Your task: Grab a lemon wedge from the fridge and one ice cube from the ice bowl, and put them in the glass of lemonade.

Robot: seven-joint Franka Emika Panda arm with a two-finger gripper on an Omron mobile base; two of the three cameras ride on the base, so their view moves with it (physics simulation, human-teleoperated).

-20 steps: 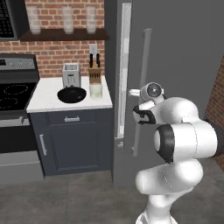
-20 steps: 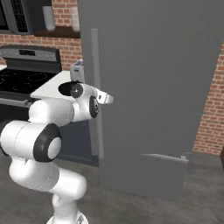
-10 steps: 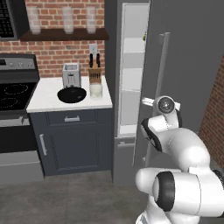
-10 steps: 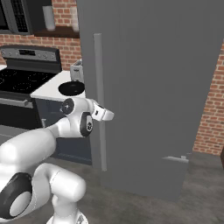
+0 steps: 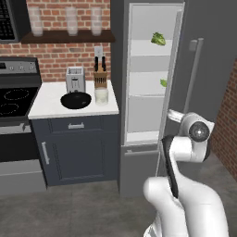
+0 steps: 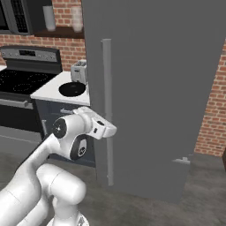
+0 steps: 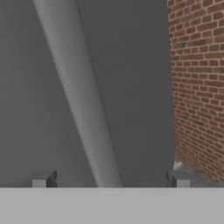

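Dark grey steel is what you face in the left base view: the fridge (image 5: 152, 78) stands with its door swung open, three white shelves showing inside. One green leafy item (image 5: 158, 39) sits on the top shelf and a second green scrap (image 5: 163, 83) at the door's edge lower down; you cannot tell which, if either, is the lemon wedge. The ice bowl (image 5: 76, 100), one, lies on the white counter (image 5: 46, 105) left of the fridge, with one glass of lemonade (image 5: 101, 96) just beside it on the right, and one toaster (image 5: 75, 79) behind. Three frosted glasses (image 5: 69, 20) line the shelf above.

From the right base view, you see the gripper (image 6: 110, 130) up against the door's outer face, close beside the single upright bar handle (image 6: 107, 110).

In the hand view, that handle (image 7: 81, 100) runs lengthwise up between the fingertips (image 7: 44, 180), which stand wide apart and grip nothing. Your next reach, I judge, turns on this: the shelves lie behind the door, so the hand must come round its edge.
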